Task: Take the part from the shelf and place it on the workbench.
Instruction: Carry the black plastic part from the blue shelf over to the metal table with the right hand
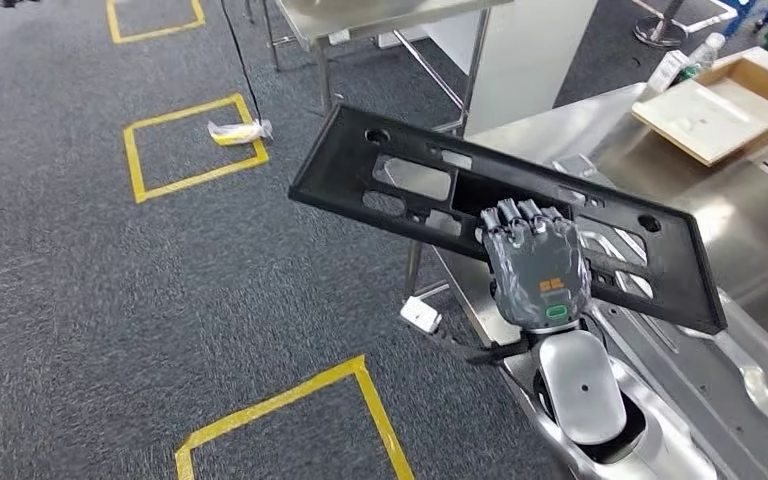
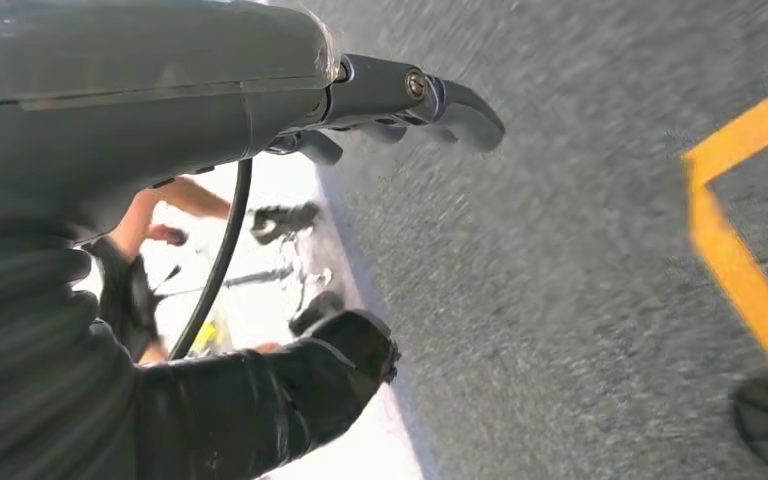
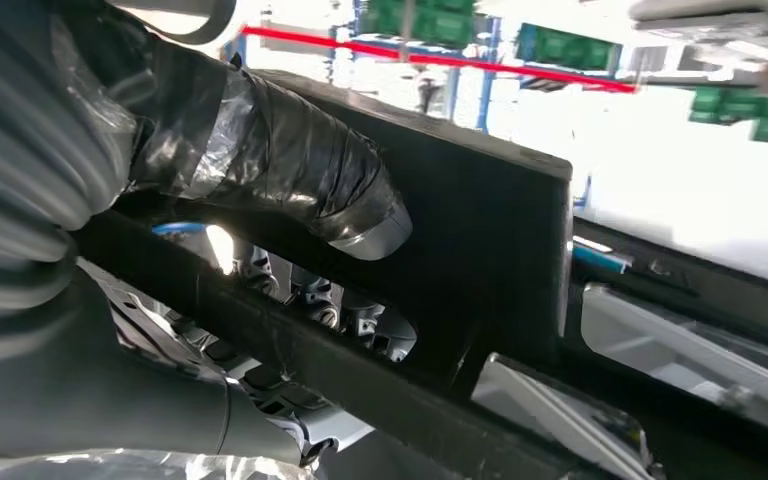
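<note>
Closest to me, my silver right forearm rises from the lower edge of the head view and ends in my right hand, which grips the black part, a long flat panel pierced with cut-outs. My fingers curl over its near edge; in the right wrist view my taped thumb presses one face of the panel while darker fingers show through an opening. I hold the panel tilted in the air, one end over the carpet, the other over the workbench.

Under my arm, shaped bare-metal parts lie on that steel bench. Farther along its top sits a shallow cardboard box with a bottle beside it.

My left hand hangs over the floor, its fingers apart and holding nothing.

Beyond, grey carpet is marked with yellow tape squares; a crumpled scrap lies on the edge of one, and a small white block is held in the air by a dark bracket on my right wrist. At the far side stands a second metal table.
</note>
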Available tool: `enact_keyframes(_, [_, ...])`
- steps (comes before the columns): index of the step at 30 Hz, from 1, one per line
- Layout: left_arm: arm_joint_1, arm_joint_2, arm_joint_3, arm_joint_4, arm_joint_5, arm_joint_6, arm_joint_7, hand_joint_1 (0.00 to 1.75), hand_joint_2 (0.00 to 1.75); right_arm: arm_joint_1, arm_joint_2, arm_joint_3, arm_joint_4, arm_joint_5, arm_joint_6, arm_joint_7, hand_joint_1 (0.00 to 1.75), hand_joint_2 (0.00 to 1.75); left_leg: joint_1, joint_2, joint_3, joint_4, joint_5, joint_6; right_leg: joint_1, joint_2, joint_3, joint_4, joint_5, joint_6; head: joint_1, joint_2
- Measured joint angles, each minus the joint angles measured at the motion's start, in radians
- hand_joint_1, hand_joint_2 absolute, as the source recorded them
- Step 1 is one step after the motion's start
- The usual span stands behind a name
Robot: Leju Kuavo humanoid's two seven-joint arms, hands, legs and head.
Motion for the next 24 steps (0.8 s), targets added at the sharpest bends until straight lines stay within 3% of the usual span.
enact_keyframes(2, [0.002, 0.002, 0.003, 0.000, 0.000, 0.001, -0.001, 0.00, 1.75, 0.002, 0.008, 0.000, 0.005, 0.000, 0.007, -0.005, 1.75, 1.75, 0.001, -0.025, -0.066, 0.128, -0.050, -0.004, 0.001, 0.024, -0.001, 0.002, 0.000, -0.003, 0.000, 0.000])
enact_keyframes(3, [0.003, 0.004, 0.005, 0.000, 0.000, 0.001, -0.002, 0.00, 1.75, 0.004, 0.011, 0.000, 0.008, 0.000, 0.009, -0.008, 1.75, 1.75, 0.001, -0.028, -0.087, 0.161, -0.050, -0.005, 0.001, 0.038, -0.001, 0.003, 0.000, -0.003, 0.000, 0.000])
enact_keyframes(4, [0.004, 0.004, 0.007, 0.000, 0.000, 0.000, -0.003, 0.00, 1.75, 0.005, 0.014, 0.000, 0.011, 0.000, 0.012, -0.011, 1.75, 1.75, 0.002, -0.029, -0.090, 0.154, -0.028, -0.005, 0.001, 0.052, -0.001, 0.006, -0.001, -0.003, 0.000, 0.000])
enact_keyframes(5, [0.004, 0.005, 0.009, 0.000, 0.000, -0.001, -0.004, 0.00, 1.75, 0.006, 0.017, 0.000, 0.014, 0.000, 0.015, -0.014, 1.75, 1.75, 0.002, -0.034, -0.076, 0.110, 0.009, -0.004, 0.000, 0.067, -0.001, 0.010, -0.003, -0.001, 0.000, 0.000])
enact_keyframes(7, [0.004, 0.005, 0.015, 0.000, 0.003, -0.004, -0.007, 0.00, 1.75, 0.006, 0.024, -0.003, 0.020, 0.000, 0.022, -0.019, 1.75, 1.75, 0.007, -0.077, -0.025, -0.023, 0.081, -0.001, -0.001, 0.093, -0.005, 0.021, -0.009, 0.005, 0.000, 0.000])
enact_keyframes(9, [0.004, 0.006, 0.022, 0.000, 0.007, -0.007, -0.009, 0.00, 1.75, 0.007, 0.028, -0.006, 0.026, 0.000, 0.026, -0.021, 1.75, 1.75, 0.009, -0.114, 0.002, -0.091, 0.102, 0.004, -0.003, 0.117, -0.016, 0.031, -0.010, 0.016, 0.000, 0.000])
enact_keyframes(11, [0.002, 0.006, 0.026, 0.000, 0.009, -0.009, -0.009, 0.00, 1.75, 0.010, 0.030, -0.010, 0.030, 0.000, 0.027, -0.023, 1.75, 1.75, 0.007, -0.102, 0.005, -0.096, 0.102, 0.013, -0.006, 0.141, -0.025, 0.030, -0.005, 0.029, 0.000, 0.000])
enact_keyframes(12, [0.001, 0.006, 0.027, 0.000, 0.010, -0.009, -0.010, 0.00, 1.75, 0.012, 0.030, -0.012, 0.031, 0.000, 0.030, -0.023, 1.75, 1.75, 0.007, -0.090, 0.008, -0.102, 0.105, 0.020, -0.007, 0.135, -0.027, 0.033, -0.007, 0.035, 0.000, 0.000])
enact_keyframes(14, [-0.001, 0.006, 0.031, 0.000, 0.013, -0.012, -0.010, 0.00, 1.75, 0.013, 0.031, -0.021, 0.035, 0.000, 0.044, -0.026, 1.75, 1.75, 0.009, -0.063, 0.013, -0.115, 0.112, 0.036, -0.004, 0.082, -0.049, 0.077, -0.038, 0.044, 0.001, 0.000])
enact_keyframes(16, [0.001, 0.006, 0.037, 0.000, 0.016, -0.016, -0.012, 0.00, 1.75, 0.013, 0.036, -0.031, 0.043, 0.000, 0.070, -0.030, 1.75, 1.75, 0.006, -0.038, 0.015, -0.119, 0.113, 0.043, -0.005, 0.024, -0.103, 0.191, -0.098, 0.051, 0.002, 0.000])
enact_keyframes(18, [0.002, 0.006, 0.045, 0.000, 0.018, -0.017, -0.013, 0.00, 1.75, 0.015, 0.046, -0.041, 0.058, 0.000, 0.097, -0.034, 1.75, 1.75, 0.005, -0.013, 0.014, -0.118, 0.111, 0.044, -0.010, 0.012, -0.150, 0.286, -0.129, 0.058, 0.002, 0.000])
enact_keyframes(19, [0.002, 0.006, 0.048, 0.000, 0.018, -0.018, -0.013, 0.00, 1.75, 0.016, 0.051, -0.047, 0.067, 0.000, 0.109, -0.036, 1.75, 1.75, 0.004, -0.003, 0.015, -0.118, 0.110, 0.043, -0.013, 0.010, -0.150, 0.287, -0.118, 0.060, 0.002, 0.000])
enact_keyframes(20, [0.001, 0.006, 0.050, 0.000, 0.018, -0.018, -0.014, 0.00, 1.75, 0.017, 0.057, -0.055, 0.075, 0.000, 0.117, -0.038, 1.75, 1.75, 0.004, 0.004, 0.015, -0.116, 0.108, 0.041, -0.015, 0.007, -0.129, 0.249, -0.092, 0.061, 0.002, 0.000])
enact_keyframes(22, [-0.004, 0.006, 0.052, 0.000, 0.018, -0.018, -0.017, 0.00, 1.75, 0.017, 0.068, -0.074, 0.090, 0.000, 0.128, -0.040, 1.75, 1.75, 0.003, 0.014, 0.017, -0.112, 0.103, 0.035, -0.014, -0.004, -0.054, 0.115, -0.034, 0.056, 0.002, 0.000])
enact_keyframes(24, [-0.008, 0.006, 0.054, 0.000, 0.018, -0.018, -0.021, 0.00, 1.75, 0.017, 0.079, -0.095, 0.105, 0.000, 0.136, -0.045, 1.75, 1.75, 0.001, 0.019, 0.017, -0.108, 0.099, 0.027, -0.008, -0.012, -0.009, 0.032, -0.015, 0.046, 0.002, 0.000])
